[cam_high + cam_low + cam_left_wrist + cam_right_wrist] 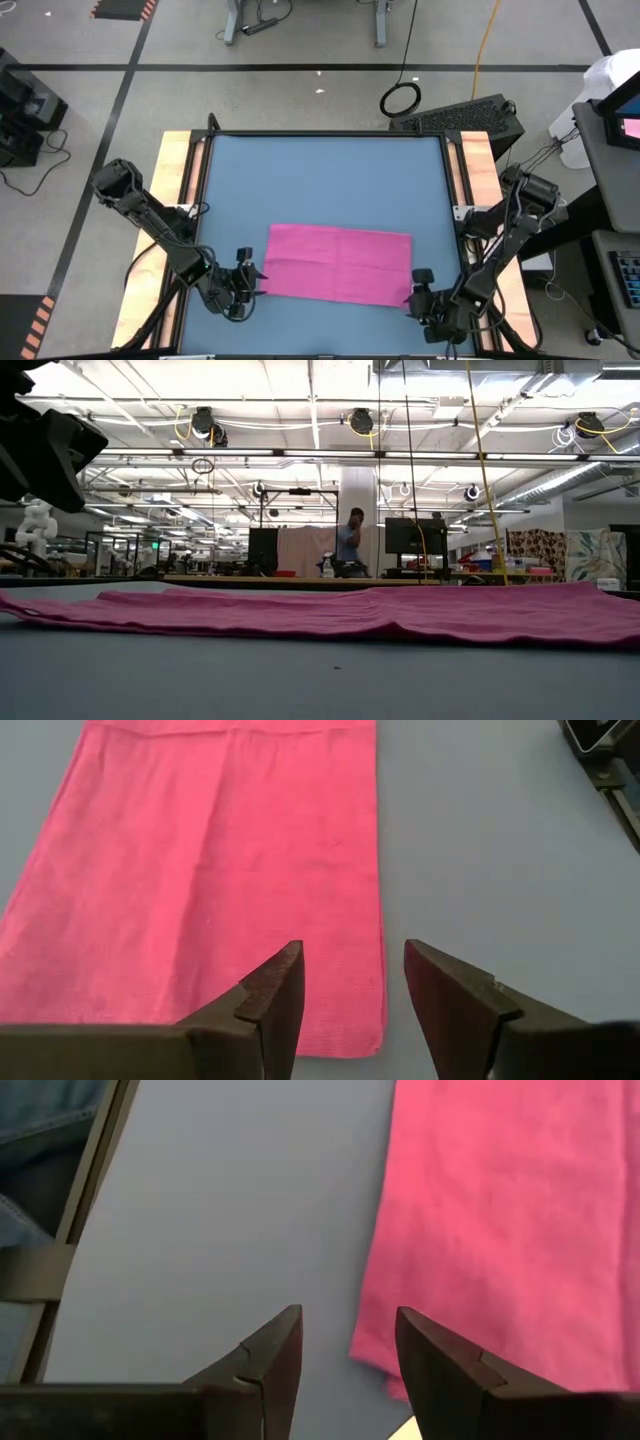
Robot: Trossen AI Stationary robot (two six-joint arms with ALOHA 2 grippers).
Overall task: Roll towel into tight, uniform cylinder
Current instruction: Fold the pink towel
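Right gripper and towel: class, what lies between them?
Nothing. In the right wrist view, only bare blue tabletop separates the open right gripper from the flat towel's near corner.

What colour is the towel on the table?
The towel is magenta-pink all over, plain, no pattern. It shows best in the high view.

Floor [300, 40]: grey, crossed by dark tape lines, beyond the table at 12 o'clock.
Cable coil [400, 98]: black loop on the floor, 1 o'clock.
Ceiling [300, 390]: white trusses, hanging lamps, bright light.
Person [348, 545]: standing far back, near monitors [408, 537].
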